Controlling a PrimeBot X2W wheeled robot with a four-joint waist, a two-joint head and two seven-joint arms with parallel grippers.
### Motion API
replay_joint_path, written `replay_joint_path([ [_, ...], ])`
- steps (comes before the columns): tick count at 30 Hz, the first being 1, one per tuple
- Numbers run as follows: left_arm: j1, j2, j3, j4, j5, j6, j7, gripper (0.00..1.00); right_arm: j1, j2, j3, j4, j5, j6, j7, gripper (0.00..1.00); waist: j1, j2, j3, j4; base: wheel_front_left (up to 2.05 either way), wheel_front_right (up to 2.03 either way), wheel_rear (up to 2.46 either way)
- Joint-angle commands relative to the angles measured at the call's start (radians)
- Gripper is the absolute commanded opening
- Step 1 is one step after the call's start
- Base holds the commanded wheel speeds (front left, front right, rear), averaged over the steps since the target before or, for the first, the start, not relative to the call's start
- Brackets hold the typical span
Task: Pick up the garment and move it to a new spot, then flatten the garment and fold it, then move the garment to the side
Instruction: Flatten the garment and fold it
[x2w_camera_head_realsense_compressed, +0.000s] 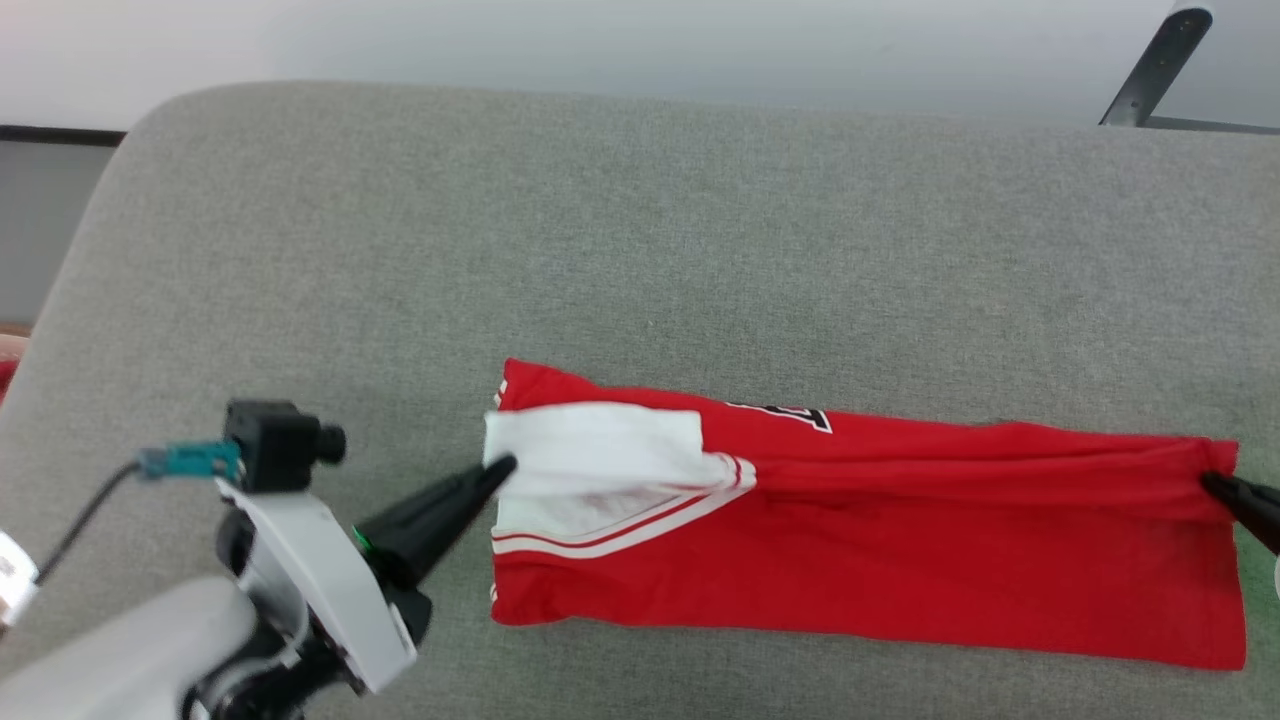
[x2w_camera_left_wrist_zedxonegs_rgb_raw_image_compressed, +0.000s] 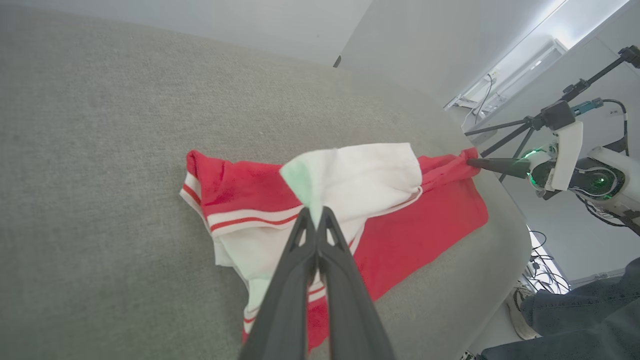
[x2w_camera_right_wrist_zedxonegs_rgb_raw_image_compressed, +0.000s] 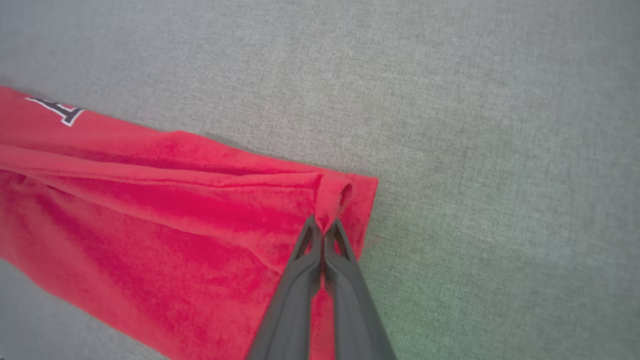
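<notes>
My left gripper clenches its jaws on the white sleeve of the garment, my right gripper pinching its red hem at the right end.

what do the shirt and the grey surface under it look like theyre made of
The garment: soft matte knit fabric, likely cotton or polyester jersey; it creases and bunches where the left tool and right tool pinch it. The grey surface: woven upholstery cloth, probably padded; it shows a fine heathered weave and rounded edges.
</notes>
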Motion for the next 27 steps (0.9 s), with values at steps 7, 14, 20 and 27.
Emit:
replay_joint_path([
  [7, 0.053, -0.079, -0.046, 0.075, 0.019, 0.019, -0.008, 0.00, 0.104, 0.068, -0.101, -0.025, -0.024, -0.001, 0.045, 0.00, 0.0000, 0.0000, 0.027, -0.006, 0.00, 0.00, 0.00],
  [14, 0.055, -0.139, -0.077, 0.185, 0.063, 0.030, -0.004, 0.00, 0.136, 0.141, -0.156, -0.023, -0.095, -0.001, 0.077, 0.09, 0.0000, 0.0000, 0.039, -0.012, 0.00, 0.00, 0.00],
  [20, 0.075, -0.150, -0.036, 0.208, 0.068, 0.049, -0.072, 1.00, 0.164, 0.170, -0.213, -0.069, -0.116, -0.001, 0.088, 1.00, 0.0000, 0.0000, 0.018, -0.011, 0.00, 0.00, 0.00],
  [27, 0.161, -0.161, 0.146, 0.168, 0.118, 0.165, -0.111, 1.00, 0.217, 0.140, -0.316, -0.150, -0.098, -0.001, 0.153, 1.00, 0.0000, 0.0000, -0.018, 0.012, 0.00, 0.00, 0.00],
])
